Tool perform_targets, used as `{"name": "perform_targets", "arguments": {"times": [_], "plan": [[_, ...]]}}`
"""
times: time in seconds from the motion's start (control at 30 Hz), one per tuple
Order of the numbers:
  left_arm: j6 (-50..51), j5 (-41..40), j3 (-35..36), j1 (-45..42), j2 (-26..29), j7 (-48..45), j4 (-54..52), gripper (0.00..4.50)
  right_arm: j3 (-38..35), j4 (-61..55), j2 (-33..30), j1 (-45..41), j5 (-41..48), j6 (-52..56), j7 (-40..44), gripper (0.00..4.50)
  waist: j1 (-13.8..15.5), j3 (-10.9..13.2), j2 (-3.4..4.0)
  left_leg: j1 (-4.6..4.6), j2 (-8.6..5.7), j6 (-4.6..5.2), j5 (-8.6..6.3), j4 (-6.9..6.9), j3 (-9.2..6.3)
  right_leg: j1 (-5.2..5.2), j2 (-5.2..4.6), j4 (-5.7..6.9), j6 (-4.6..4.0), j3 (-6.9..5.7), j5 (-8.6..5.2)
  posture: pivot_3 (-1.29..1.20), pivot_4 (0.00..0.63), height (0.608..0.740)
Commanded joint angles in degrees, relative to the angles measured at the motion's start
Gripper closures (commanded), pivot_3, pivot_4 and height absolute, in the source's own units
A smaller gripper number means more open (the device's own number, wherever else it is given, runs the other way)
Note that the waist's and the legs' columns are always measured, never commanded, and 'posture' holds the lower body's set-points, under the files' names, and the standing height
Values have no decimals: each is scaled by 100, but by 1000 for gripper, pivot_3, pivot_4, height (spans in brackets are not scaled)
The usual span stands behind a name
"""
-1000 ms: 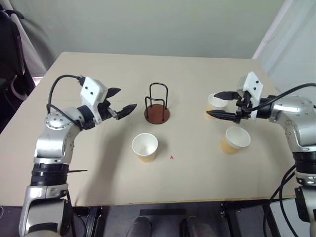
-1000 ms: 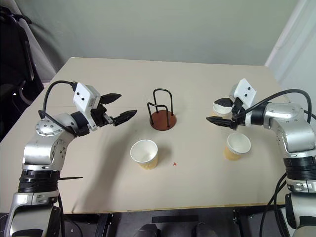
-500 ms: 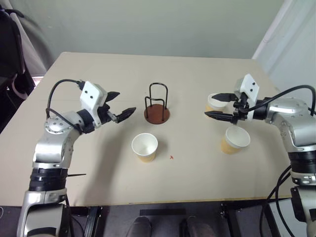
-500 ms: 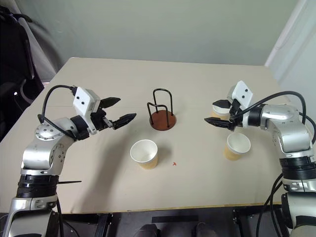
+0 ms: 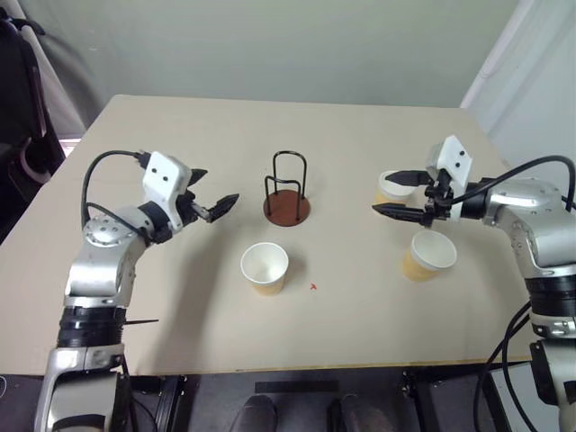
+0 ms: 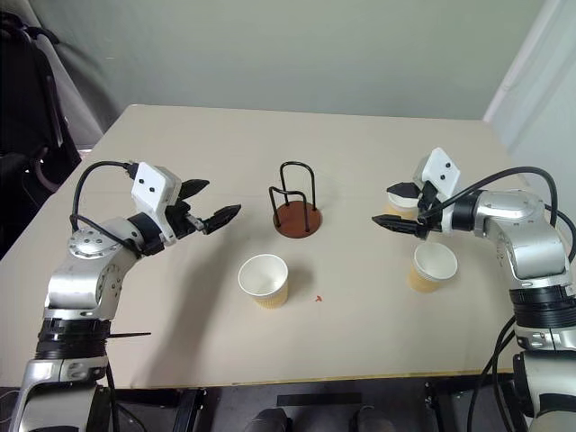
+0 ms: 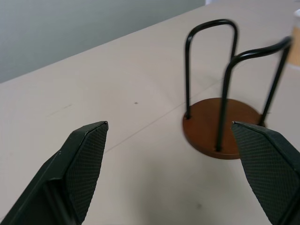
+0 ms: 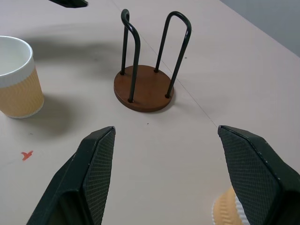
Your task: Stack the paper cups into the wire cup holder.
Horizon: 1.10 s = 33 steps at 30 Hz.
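So nothing's stacked yet. The wire cup holder (image 5: pixel 286 200) sits empty a bit above the middle of the frame, and all three paper cups are loose on the desk (image 5: pixel 180 315): one cup (image 5: pixel 264 267) just below the holder at centre, and two at the right, the upper cup (image 5: pixel 391 187) and the lower cup (image 5: pixel 429 255).

Left hand (image 5: pixel 214 194) hangs at the left of the frame, fingers spread apart and holding nothing, pointed toward the holder. Right hand (image 5: pixel 398 193) is also spread wide and empty, hovering right by the upper cup.

My worries:
- Those cups are light and thin, so a hard pinch on the rim could crush one, and an off-centre close could just knock it over.
- The two right-side cups are near each other, so a finger reaching for one might bump the other.
- The holder's loops are narrow. A cup coming in tilted could snag a wire and shove the base sideways.
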Motion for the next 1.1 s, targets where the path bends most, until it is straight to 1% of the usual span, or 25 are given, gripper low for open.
{"name": "perform_targets", "arguments": {"times": [0.03, 0.4, 0.63, 0.8, 1.1], "plan": [[-277, 174, -77, -274, -124, 106, 207, 0, -87, -302, -79, 28, 31, 26, -73, 997, 0, 0, 0, 0, 0, 0, 0, 0, 1, 0, 0, -1, 0, 0, 0, 0, 150, 740], [-624, 390, -439, -746, -455, -163, 808, 0, -151, -437, -135, 104, 27, 88, -188, 997, -1, 0, 0, 0, -2, 0, 0, 1, 1, 1, 2, -1, 0, -1, 0, 0, 150, 740], [-953, 542, -552, -1168, -706, -231, 1436, 0, -192, -493, -174, 177, 50, 95, -272, 997, 8, 0, 0, -1, -2, 0, 0, 2, 1, 1, 1, -2, 2, 0, 1, 0, 150, 740], [-1046, 576, -668, -1280, -916, -360, 1660, 0, -197, -542, -184, 207, 64, 120, -312, 997, 11, 0, 0, -1, -2, 0, 0, 3, 1, 1, 0, -4, 5, 0, 3, 0, 150, 740], [-1151, 649, -768, -1422, -1087, -461, 2048, 0, -225, -591, -191, 266, 71, 132, -377, 997, 11, 0, 0, -2, -2, 1, 0, 7, 2, 1, 1, -4, 9, 1, 5, 0, 150, 740]]}}
